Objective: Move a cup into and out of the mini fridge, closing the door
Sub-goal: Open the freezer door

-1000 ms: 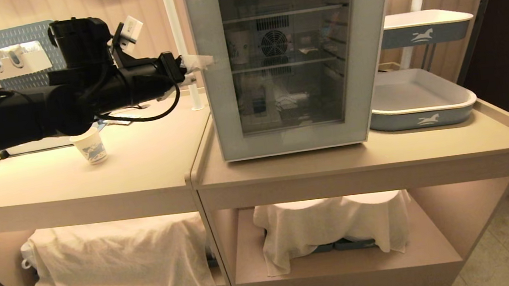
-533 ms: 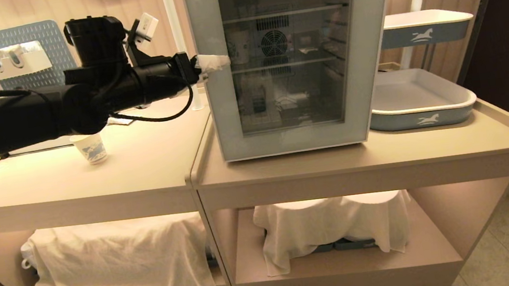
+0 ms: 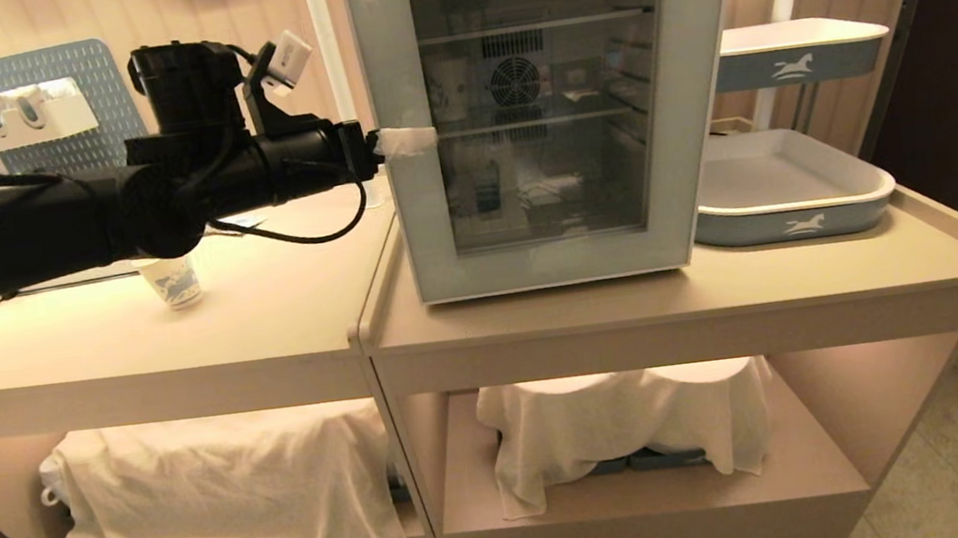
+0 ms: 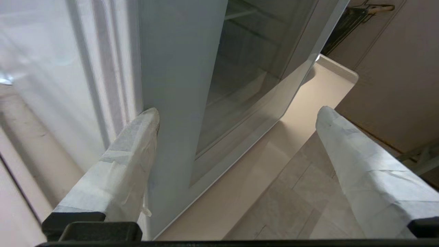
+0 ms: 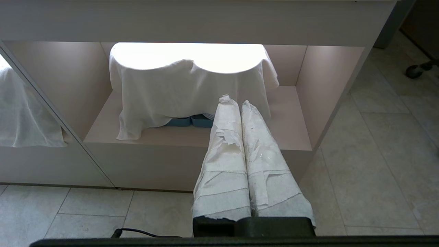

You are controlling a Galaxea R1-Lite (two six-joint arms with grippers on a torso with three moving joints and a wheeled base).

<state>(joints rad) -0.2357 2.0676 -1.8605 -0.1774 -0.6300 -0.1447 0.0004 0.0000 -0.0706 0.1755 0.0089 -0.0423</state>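
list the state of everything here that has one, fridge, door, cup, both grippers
mini fridge: upright on the counter, closed.
door: shut flat against the fridge.
cup: upright on the left counter, outside the fridge, not held.
left gripper: open, empty, straddling the door's left edge, one finger against the fridge side.
right gripper: shut, empty, parked low in front of the cabinet shelf.
tray: flat on the counter, right of the fridge.

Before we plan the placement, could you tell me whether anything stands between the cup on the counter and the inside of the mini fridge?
Yes. The door is shut across the mini fridge, so the cup on the counter has no way in. The open left gripper is at the door's left edge.
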